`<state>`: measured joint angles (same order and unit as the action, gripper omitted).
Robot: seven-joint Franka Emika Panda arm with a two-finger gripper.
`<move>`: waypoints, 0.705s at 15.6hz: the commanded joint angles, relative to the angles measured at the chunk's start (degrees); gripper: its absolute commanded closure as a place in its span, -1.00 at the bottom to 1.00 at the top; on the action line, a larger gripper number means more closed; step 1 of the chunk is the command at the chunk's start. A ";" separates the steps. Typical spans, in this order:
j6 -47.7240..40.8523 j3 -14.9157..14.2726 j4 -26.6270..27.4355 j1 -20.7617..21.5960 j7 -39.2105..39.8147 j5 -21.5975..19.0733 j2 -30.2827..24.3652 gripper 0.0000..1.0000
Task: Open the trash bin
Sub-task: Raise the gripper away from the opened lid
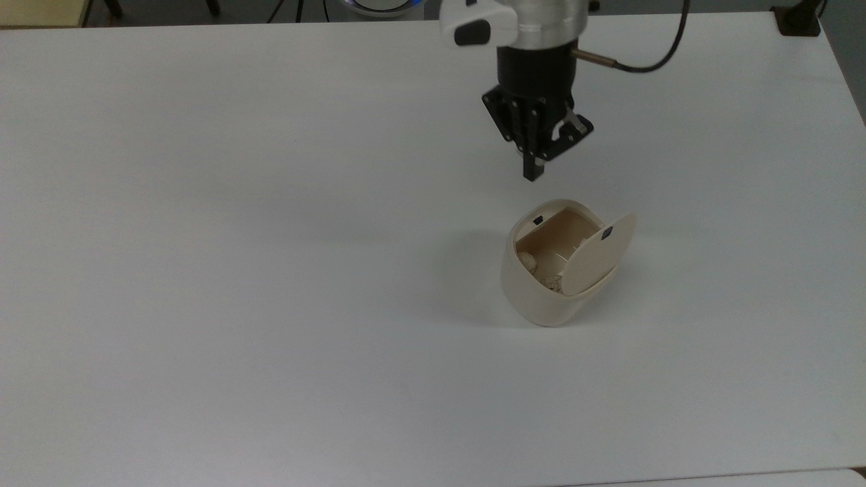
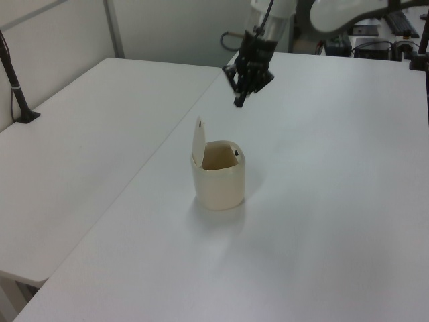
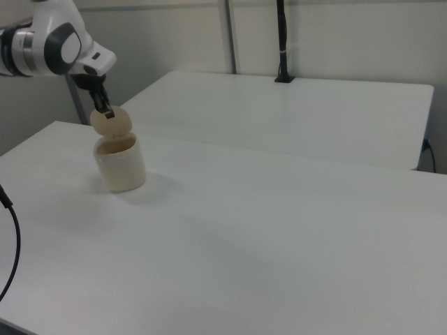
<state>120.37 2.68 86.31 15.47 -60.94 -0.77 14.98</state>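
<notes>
tool (image 1: 533, 172) raised, pointing down, above trash bin (image 1: 541, 297)

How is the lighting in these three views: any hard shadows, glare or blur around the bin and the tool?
Top view: even, diffuse light, with just a faint soft shadow on the table beside the trash bin; the tool is sharp. Left view: soft shadow below the bin, no glare. Right view: flat light, pale shadow by the bin.
</notes>
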 commanded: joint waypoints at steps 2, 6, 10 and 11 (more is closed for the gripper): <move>-9.00 -0.22 1.93 -2.81 6.43 -0.37 -5.74 1.00; -17.78 -0.74 2.37 -6.14 16.62 -2.56 -10.05 1.00; -22.98 -0.92 4.30 -9.93 27.17 -4.33 -13.48 1.00; -23.51 -0.92 4.31 -10.63 29.20 -4.33 -13.57 1.00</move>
<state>98.57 2.22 87.21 6.49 -38.77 -3.69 4.45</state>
